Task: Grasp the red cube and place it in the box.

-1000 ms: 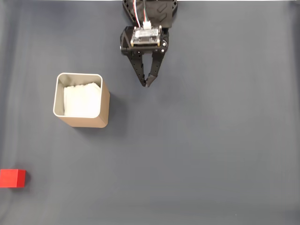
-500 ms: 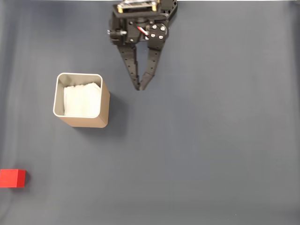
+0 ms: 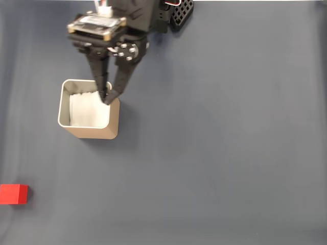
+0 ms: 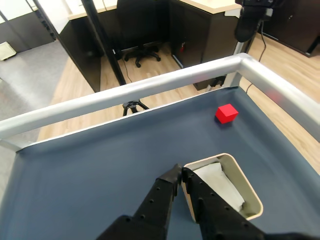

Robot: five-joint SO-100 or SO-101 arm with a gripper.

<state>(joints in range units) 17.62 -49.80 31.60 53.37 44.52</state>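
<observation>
Clearly the reach toward the cube is only starting. Going left to right in the fixed view, the red cube is sitting at the far left edge of the dark mat, low in the picture and well apart from everything else. The box is standing farther right and higher up, its white lining showing. The gripper is hanging over the box's right rim with its fingers pressed together and nothing between them. In the wrist view the red cube is lying beyond the box, near the mat's far corner by the metal rail. To do this step well, I judge the arm should be clearing the box, spreading its fingers early, and descending squarely over the cube's flat sides. Counting: one cube, one box, one gripper.
</observation>
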